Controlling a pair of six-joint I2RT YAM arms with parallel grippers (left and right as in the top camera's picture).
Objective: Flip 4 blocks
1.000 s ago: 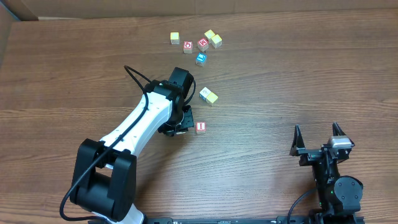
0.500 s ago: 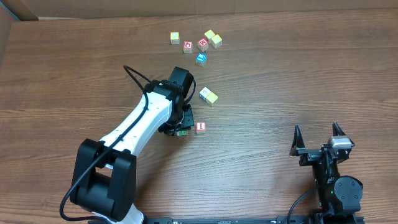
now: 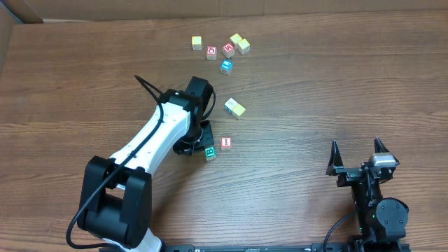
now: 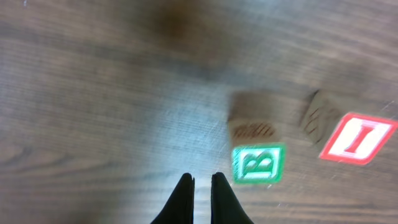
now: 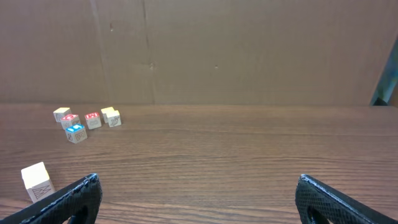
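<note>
L gripper (image 4: 202, 184): jaws pinched together, nothing betw. them, tips just left of green B block (image 4: 258, 163), not touching it; B face up. Red I block (image 3: 225, 143) sits just right of the B block, a bit farther back, w/ a small gap. Yellow block (image 3: 235, 107) is farther still, touching a white block. Blue block (image 3: 226, 66) is nr the far cluster by the red-ring cube (image 3: 211, 52). R gripper (image 3: 355, 145) is near-right well above the table (image 3: 315, 84), jaws wide, empty.

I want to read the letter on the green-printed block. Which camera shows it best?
Left wrist view: the green B block is large there, its letter facing the camera, though slightly blurred. Overhead shows it tiny, right beside the left arm. The right wrist view does not show it.
</note>
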